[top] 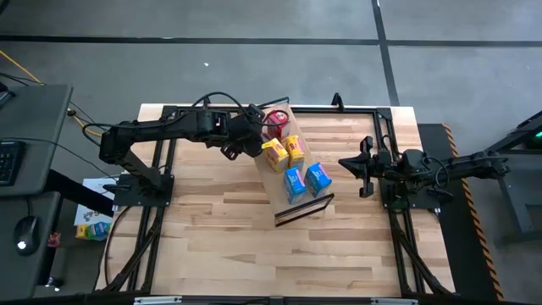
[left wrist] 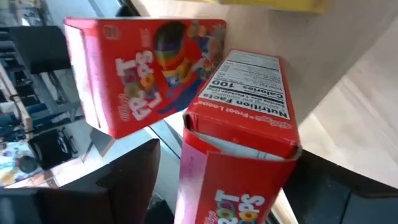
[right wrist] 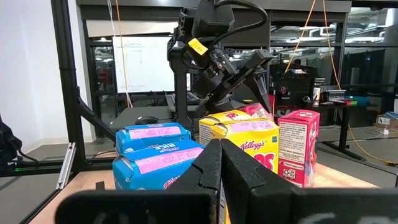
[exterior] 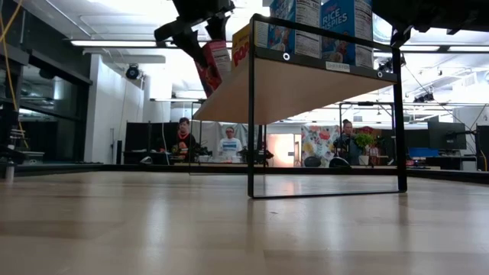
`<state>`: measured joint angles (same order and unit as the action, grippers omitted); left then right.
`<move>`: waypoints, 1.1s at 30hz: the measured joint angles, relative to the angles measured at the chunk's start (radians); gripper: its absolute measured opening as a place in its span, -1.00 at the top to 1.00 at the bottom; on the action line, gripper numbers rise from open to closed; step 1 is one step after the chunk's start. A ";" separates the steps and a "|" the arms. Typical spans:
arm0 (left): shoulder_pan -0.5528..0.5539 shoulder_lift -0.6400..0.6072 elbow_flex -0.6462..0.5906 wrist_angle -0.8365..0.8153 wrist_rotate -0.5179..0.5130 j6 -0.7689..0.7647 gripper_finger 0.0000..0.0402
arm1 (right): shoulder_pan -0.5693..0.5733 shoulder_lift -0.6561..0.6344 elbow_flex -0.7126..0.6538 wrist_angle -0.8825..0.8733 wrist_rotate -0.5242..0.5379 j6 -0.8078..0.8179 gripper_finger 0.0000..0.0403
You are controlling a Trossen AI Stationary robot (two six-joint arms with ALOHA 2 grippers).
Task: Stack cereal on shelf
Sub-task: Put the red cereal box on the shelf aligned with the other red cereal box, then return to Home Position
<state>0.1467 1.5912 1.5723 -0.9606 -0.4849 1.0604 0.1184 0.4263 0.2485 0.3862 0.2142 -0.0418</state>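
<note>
Our left hand point(top: 246, 140) hangs at the far end of the shelf point(top: 275, 182), fingers spread around a red box point(left wrist: 239, 149) that we judge is being set down beside the other red box point(top: 277, 119). The shelf stands raised above the desk point(top: 212, 237), so boxes sit in pairs along it: two yellow boxes point(top: 282, 152) mid-board, two blue boxes point(top: 306, 180) nearest the end rail. Our right hand point(top: 362, 174) waits pressed together at the desk's right edge.
</note>
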 joint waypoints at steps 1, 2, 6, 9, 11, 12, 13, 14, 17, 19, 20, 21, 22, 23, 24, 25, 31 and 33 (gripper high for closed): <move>0.000 0.000 0.000 0.012 -0.002 0.006 -0.50 | 0.000 0.000 0.000 0.000 0.000 0.000 1.00; 0.000 0.000 0.000 0.027 -0.005 0.008 -0.52 | 0.000 0.000 0.000 -0.001 0.000 0.000 1.00; 0.000 0.000 0.000 0.054 -0.023 0.016 -0.57 | 0.000 0.000 0.000 -0.001 0.000 0.000 1.00; 0.000 0.000 0.000 0.054 -0.024 0.017 -0.60 | 0.000 0.000 0.000 -0.001 0.000 0.000 1.00; 0.000 0.000 0.000 0.054 -0.026 0.017 -0.60 | 0.000 0.000 0.000 -0.001 0.000 0.000 1.00; 0.000 0.000 0.000 0.054 -0.026 0.017 -0.60 | 0.000 0.000 0.000 -0.001 0.000 0.000 1.00; 0.000 0.000 0.000 0.054 -0.026 0.017 -0.60 | 0.000 0.000 0.000 -0.001 0.000 0.000 1.00; 0.000 0.000 0.000 0.055 -0.027 0.017 -0.60 | 0.000 0.000 0.000 -0.002 0.000 0.000 1.00; -0.001 0.000 0.000 0.080 -0.056 0.019 -0.60 | 0.000 0.000 0.000 -0.002 0.000 0.000 1.00; -0.001 0.000 0.000 0.108 -0.091 0.023 -0.60 | 0.000 0.000 0.000 -0.002 0.000 0.000 1.00; -0.001 0.000 0.000 0.119 -0.102 0.027 -0.60 | 0.000 0.000 0.000 -0.002 0.000 0.000 1.00; 0.000 0.000 0.000 0.129 -0.105 0.033 -0.60 | 0.000 0.000 0.000 -0.002 0.000 0.000 1.00; 0.000 0.000 0.000 0.137 -0.107 0.038 -0.60 | 0.000 0.000 0.000 -0.002 0.000 0.000 1.00; 0.000 0.000 0.000 0.143 -0.106 0.042 -0.60 | 0.000 0.000 0.000 -0.002 0.000 0.000 1.00; 0.000 0.000 0.000 0.148 -0.105 0.042 -0.60 | 0.000 0.000 0.000 -0.002 0.000 0.000 1.00; 0.000 0.000 0.000 0.149 -0.105 0.042 -0.60 | 0.000 0.000 0.000 -0.002 0.000 0.000 1.00; -0.021 0.000 0.000 0.144 -0.172 0.007 -0.60 | 0.000 0.000 0.000 -0.010 0.000 -0.001 1.00; -0.034 -0.003 0.000 0.142 -0.214 0.004 -0.60 | 0.000 0.000 0.000 -0.013 0.000 -0.008 1.00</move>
<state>0.1122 1.5882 1.5726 -0.8191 -0.6990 1.0640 0.1182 0.4263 0.2483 0.3734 0.2142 -0.0495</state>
